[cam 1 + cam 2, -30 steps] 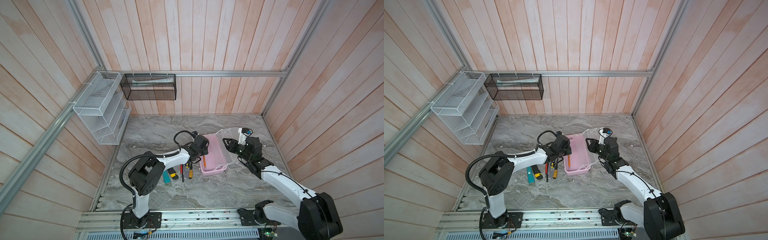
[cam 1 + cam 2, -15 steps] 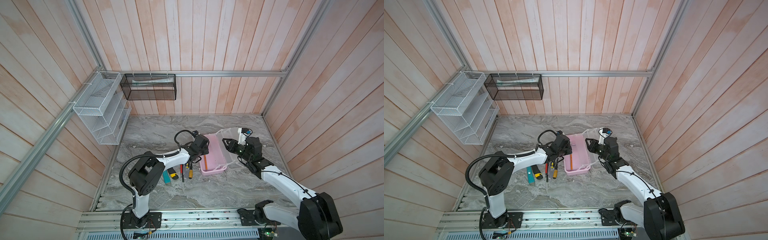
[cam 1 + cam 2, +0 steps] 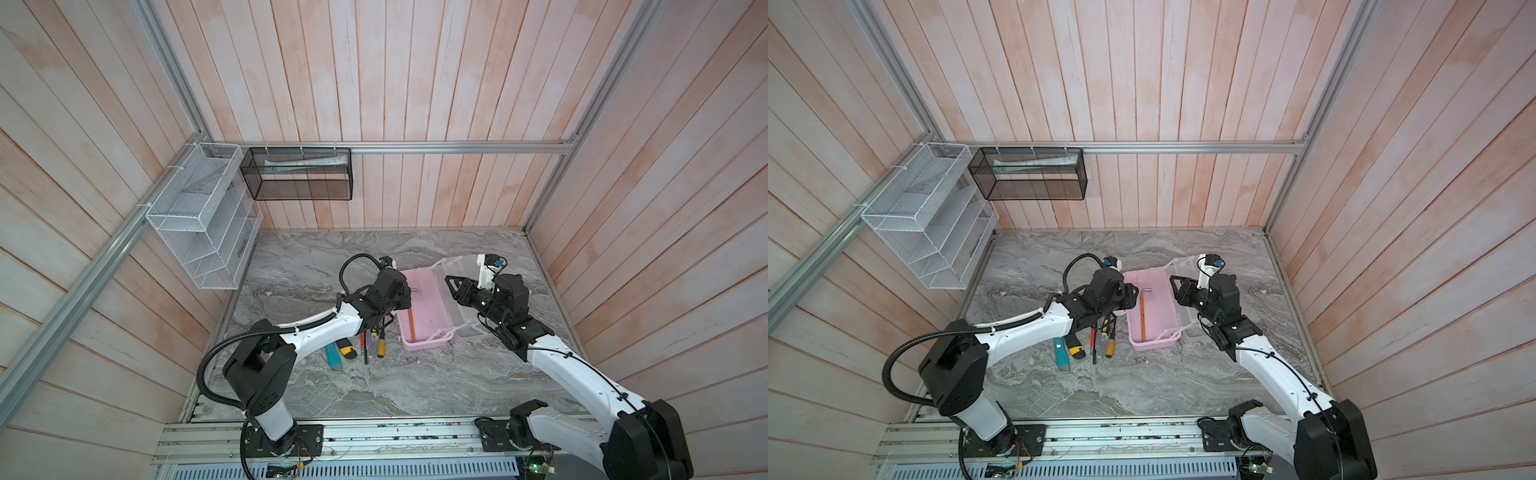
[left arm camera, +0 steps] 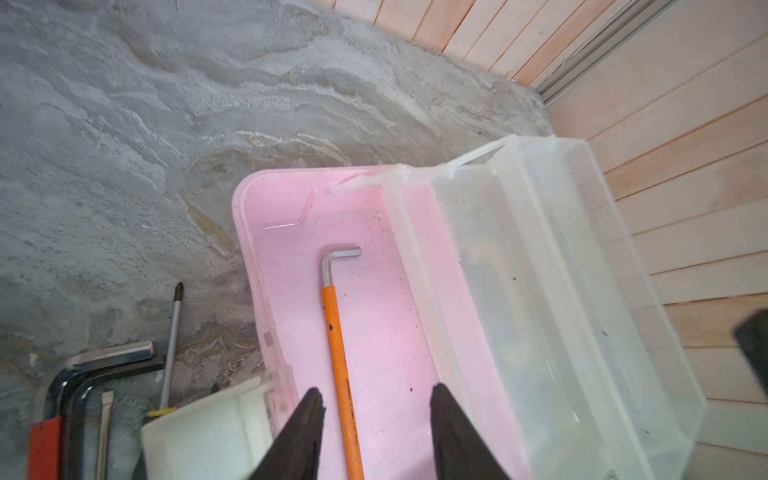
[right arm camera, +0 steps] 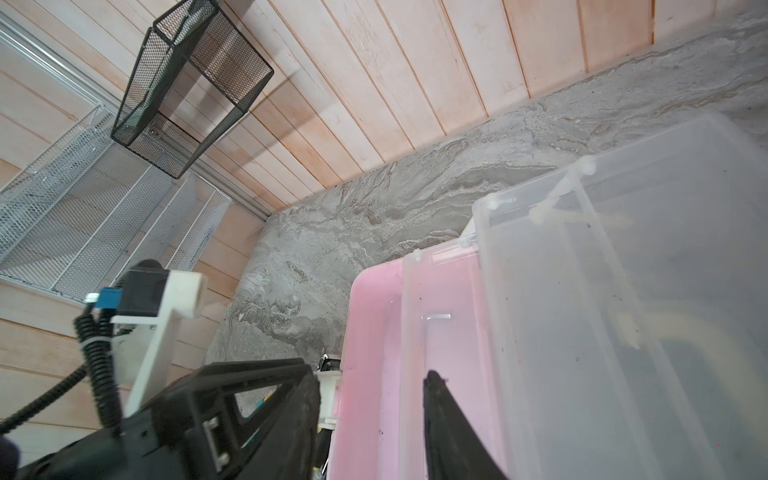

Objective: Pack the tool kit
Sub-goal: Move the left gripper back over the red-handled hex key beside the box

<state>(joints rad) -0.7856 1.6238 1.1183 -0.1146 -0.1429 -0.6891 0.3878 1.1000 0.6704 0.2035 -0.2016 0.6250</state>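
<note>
The pale pink case point(image 3: 424, 344) sat on the marble tabletop point(image 3: 374, 399) with its frosted lid point(image 3: 459, 269) swung up along the long wall farther from the loose tools. The left gripper point(image 4: 376, 401) hung well above the case's floor, its jaws spread to a moderate gap and gripping nothing. The orange-sleeved hex key point(image 4: 338, 332) lay flat on that floor under the gap, running lengthwise along the case and free of both fingers. This read as a tool set down inside, with the jaws apart to leave it there rather than to take it. The right gripper point(image 5: 371, 376) stood at the lid side of the case, jaws partly open astride the lid's rim, which ran close beside one finger and well clear of the other. They were not clamped on it, and whether that near finger pressed the plastic could not be told. Most likely it waited there so the lid could not drop onto the working arm. Just outside the case's opposite long wall lay the screwdrivers point(image 3: 381, 348), black hex keys point(image 4: 83, 382), teal knife point(image 3: 333, 357) and yellow knife point(image 3: 348, 352), side by side within the left arm's easy reach. Packing looked barely begun: one tool in, the rest out, the lid not yet shut.
</note>
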